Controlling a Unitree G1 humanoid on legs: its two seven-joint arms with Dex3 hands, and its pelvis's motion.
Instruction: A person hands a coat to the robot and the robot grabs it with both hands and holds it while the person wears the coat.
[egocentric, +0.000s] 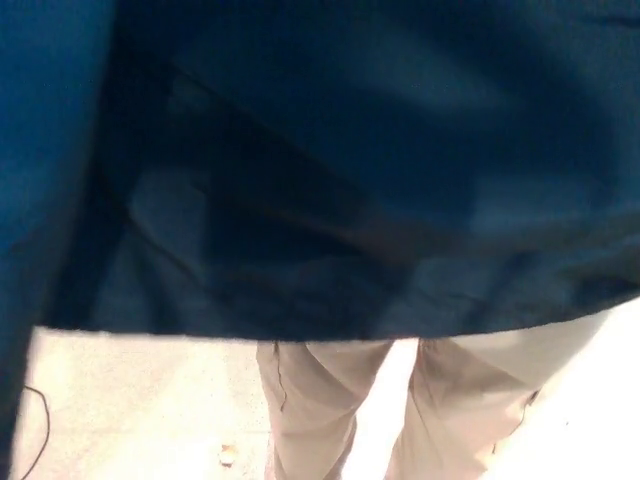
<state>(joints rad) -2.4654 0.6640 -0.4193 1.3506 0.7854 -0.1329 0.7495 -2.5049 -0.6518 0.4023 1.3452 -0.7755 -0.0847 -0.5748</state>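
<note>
One blue coat (380, 150) above two trouser legs (310, 410)

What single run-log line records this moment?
view: head | coat: dark blue, fills upper frame | person's legs: beige trousers below hem | robot hands: not in view

A dark blue coat (380, 170) fills the blurred upper frame; below its hem stand a person's beige-trousered legs (320, 410). A thin dark line, perhaps a cable (40, 430), lies at lower left.

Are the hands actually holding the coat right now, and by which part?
Cannot tell. Neither robot hand is in view; the blue coat fills the frame, its hem hanging above the person's beige trousers. Any hold would be above the picture.
</note>
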